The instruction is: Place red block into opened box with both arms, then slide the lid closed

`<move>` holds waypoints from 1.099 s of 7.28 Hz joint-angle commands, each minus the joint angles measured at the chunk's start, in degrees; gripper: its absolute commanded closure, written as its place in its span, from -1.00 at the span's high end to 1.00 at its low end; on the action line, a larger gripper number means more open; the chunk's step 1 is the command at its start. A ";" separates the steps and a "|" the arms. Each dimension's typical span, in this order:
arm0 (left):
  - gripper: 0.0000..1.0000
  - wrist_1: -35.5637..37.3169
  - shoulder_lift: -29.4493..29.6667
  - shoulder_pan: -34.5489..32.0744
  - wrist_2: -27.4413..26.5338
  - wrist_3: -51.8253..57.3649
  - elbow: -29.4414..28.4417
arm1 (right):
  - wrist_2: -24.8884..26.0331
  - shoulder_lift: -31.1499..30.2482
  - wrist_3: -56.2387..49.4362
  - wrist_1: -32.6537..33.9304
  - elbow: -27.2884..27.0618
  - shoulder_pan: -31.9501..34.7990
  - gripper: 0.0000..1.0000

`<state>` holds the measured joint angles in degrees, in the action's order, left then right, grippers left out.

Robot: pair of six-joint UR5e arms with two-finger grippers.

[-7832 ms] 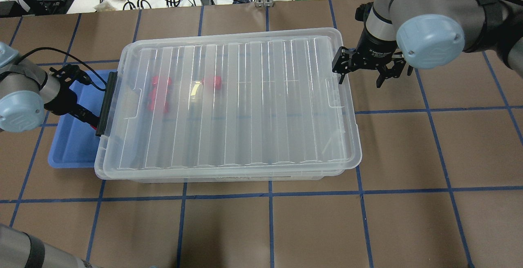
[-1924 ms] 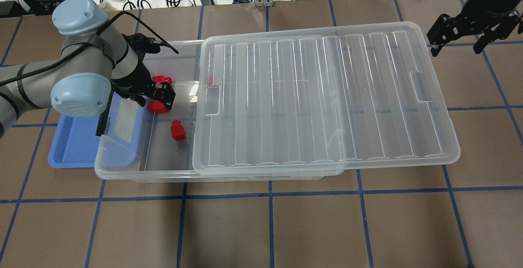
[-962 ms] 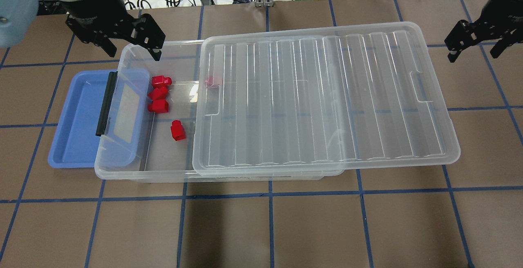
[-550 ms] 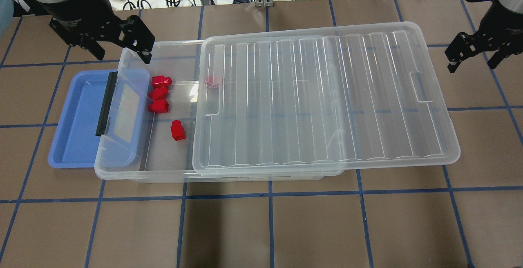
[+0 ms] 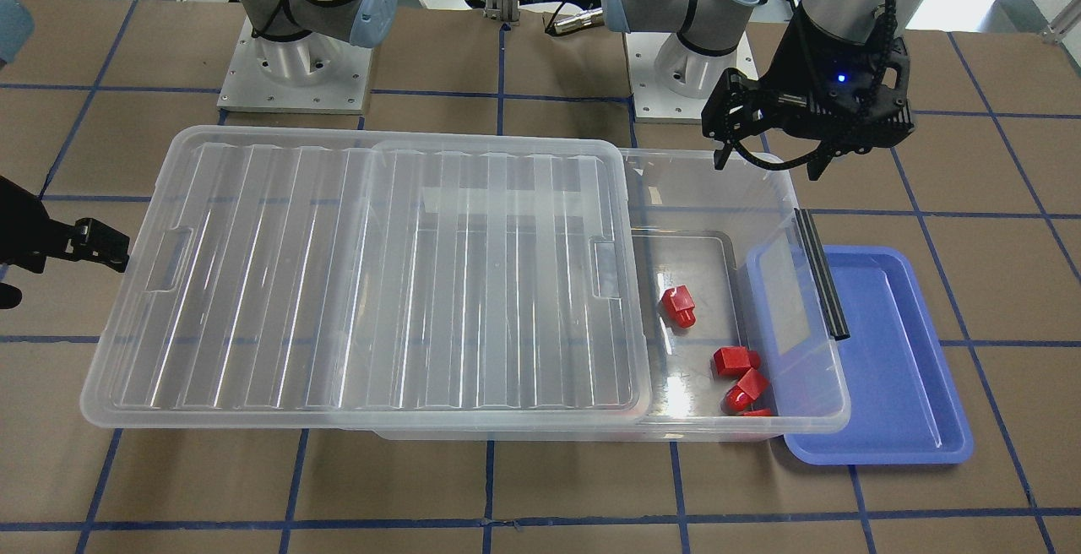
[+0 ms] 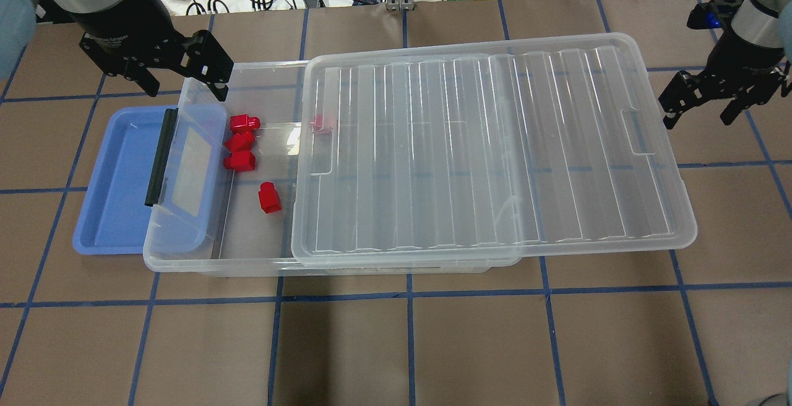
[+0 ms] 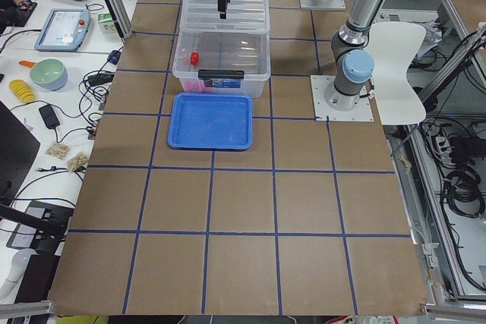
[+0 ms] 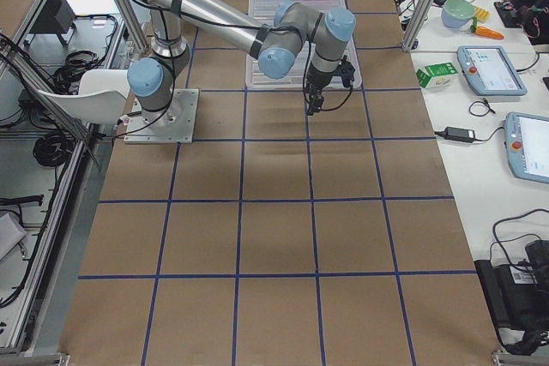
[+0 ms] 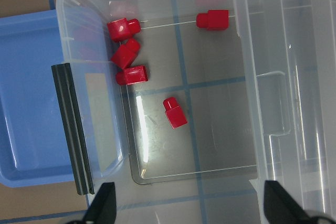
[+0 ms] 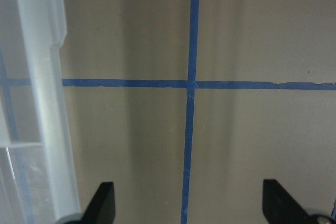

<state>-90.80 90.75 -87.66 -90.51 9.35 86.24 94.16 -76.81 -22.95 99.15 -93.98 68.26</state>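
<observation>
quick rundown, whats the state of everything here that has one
box, uncovered at the blue tray end
lid, lying partway off, covering the rest of the box
red blocks, five, loose on the box floor
left gripper, open, holding nothing, over the uncovered end
right gripper, open, holding nothing, beside the lid's overhanging end
blue tray, partly under the box's rim

Bright, even light from overhead fills every view, throwing soft dark shadows on the table (image 6: pixel 619 344) in front of the box (image 6: pixel 185 265). White glare streaks run along the ribs of the lid (image 6: pixel 495 146). The right wrist view looks slightly soft, perhaps from closeness.
</observation>
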 commanded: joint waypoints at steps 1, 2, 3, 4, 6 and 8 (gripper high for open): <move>1.00 0.18 0.13 0.21 -0.02 0.06 -0.11 | -0.38 -0.18 1.50 -0.35 -0.24 0.38 1.00; 1.00 -0.08 -0.04 0.47 -0.11 0.06 0.06 | -0.38 -0.27 2.81 -0.70 -0.24 0.73 1.00; 1.00 0.09 -0.05 0.47 -0.11 -0.03 -0.02 | -0.47 -0.27 2.91 -0.71 -0.24 1.52 1.00; 1.00 0.01 -0.13 0.47 -0.11 0.06 -0.02 | -0.47 -0.27 5.53 -0.79 -0.24 3.09 1.00; 1.00 0.18 -0.04 0.47 -0.11 0.06 -0.02 | -0.47 -0.18 10.63 -0.71 -0.32 6.78 1.00; 1.00 -0.43 -0.66 0.47 -0.19 0.06 0.07 | -2.13 -0.18 16.76 -0.27 -0.24 9.94 1.00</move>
<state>-90.88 90.49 -87.19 -90.68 9.40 86.25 92.98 -76.96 -10.29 98.58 -94.27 76.07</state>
